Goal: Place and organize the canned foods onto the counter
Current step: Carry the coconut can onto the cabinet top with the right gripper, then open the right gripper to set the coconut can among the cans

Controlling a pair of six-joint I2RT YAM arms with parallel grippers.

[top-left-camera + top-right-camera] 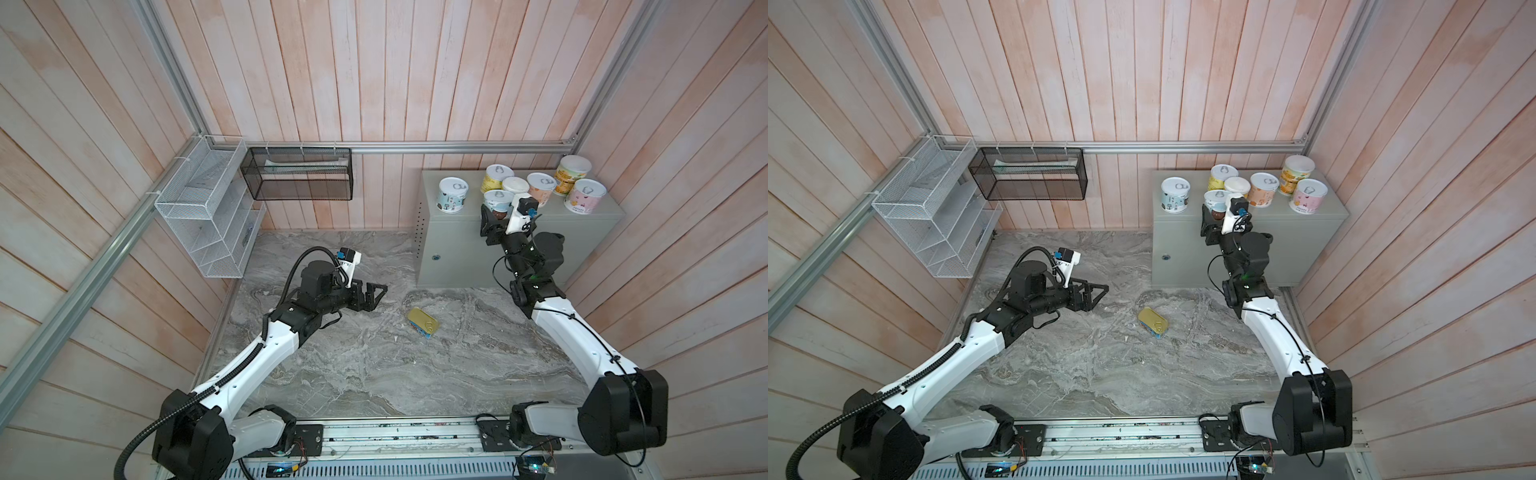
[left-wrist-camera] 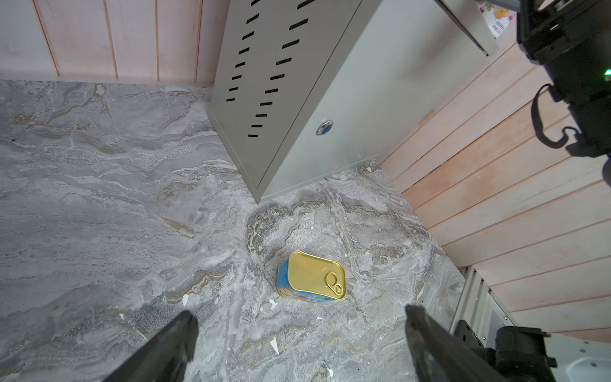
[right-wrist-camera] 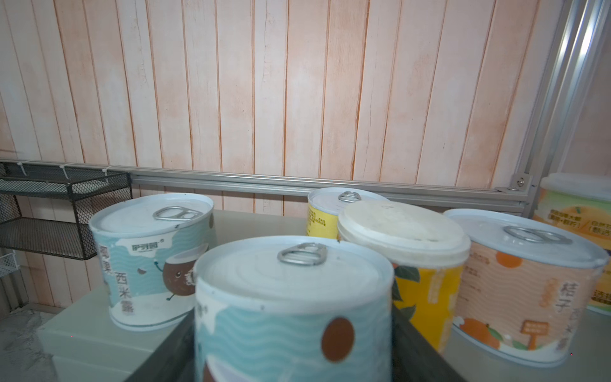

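seven round tins are up on the grey-green bench [image 1: 457, 249] in the upper right of both top views, all upright with ring-pull or plastic tops facing up. six stand free in a loose cluster. the seventh, a teal coconut tin [image 3: 291, 297], is at the bench's front edge in front of that cluster, with the right arm's [image 1: 582, 345] jaws clamped on its sides. whether its base already touches the top i cannot tell. gripped low on the wall with its axis vertical, it is probably held that way so it can be set down square without tipping. its twin, the other teal tin [image 1: 453, 194], stands apart to the left, so this looks like grouping like with like.

the last piece, the rectangular blue tin [image 1: 423, 323], is not up there yet. it lies flat on the marbled slab [image 1: 353, 365] just right of centre, below the bench's front face, gold lid up. its long axis runs diagonally from upper left to lower right in both top views, and the pull ring seems to sit at the lower-right end.

the left arm [image 1: 274, 345] hangs left of it, jaws spread wide and empty, aimed toward the tin but well short. i judge that the wrist would have to turn so the jaws close across the tin's short width.
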